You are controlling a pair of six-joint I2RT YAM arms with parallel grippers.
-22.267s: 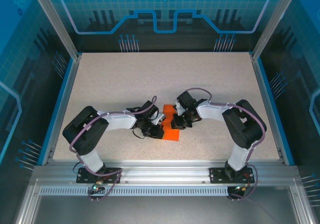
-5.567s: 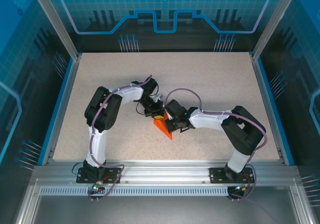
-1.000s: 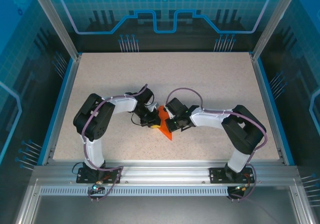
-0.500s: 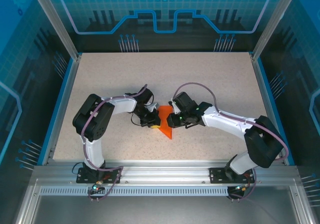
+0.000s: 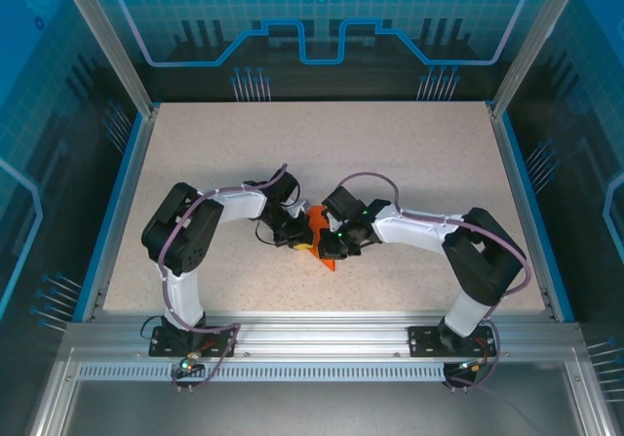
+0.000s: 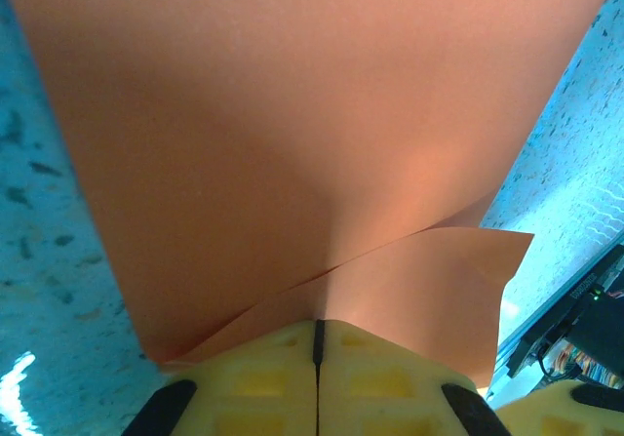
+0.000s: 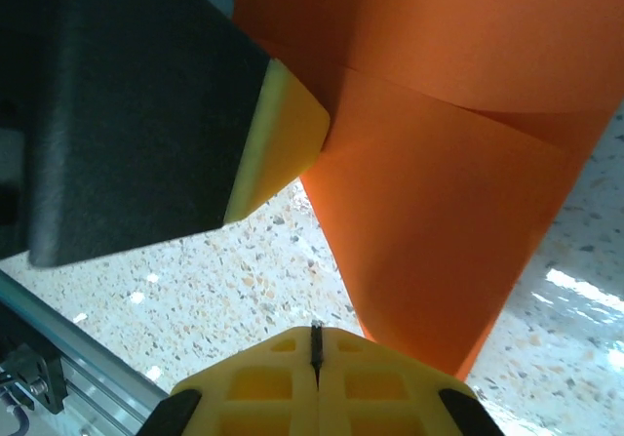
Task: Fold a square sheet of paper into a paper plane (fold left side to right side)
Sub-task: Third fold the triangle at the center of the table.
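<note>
**Two closed grippers crowd a half-folded sheet at mid-table**

On the speckled table (image 5: 409,163), the left arm (image 5: 229,210) and right arm (image 5: 419,226) bend inward until their wrists nearly meet over the sheet of paper (image 5: 317,226). The sheet lies near the middle of the table, already creased into a narrow, pointed orange shape.

The left gripper (image 6: 317,334) has its jaws pressed together, with the tips right against the paper's edge. Whether a layer is nipped between them cannot be told. The right gripper (image 7: 315,343) is likewise closed, just beside the sheet's near tip, and nothing visible is caught in it.

The main risk, by this onlooker's judgement, is the loose flap (image 6: 439,290), which stands up off the layer below and has not been pressed flat. If either tip slides across it, the thin paper could buckle or take a crooked crease, spoiling the left-to-right fold.

With the wrists this close together, a small sideways move could also knock one finger into the other. It could equally drag the whole sheet across the smooth tabletop and throw off the alignment.
</note>
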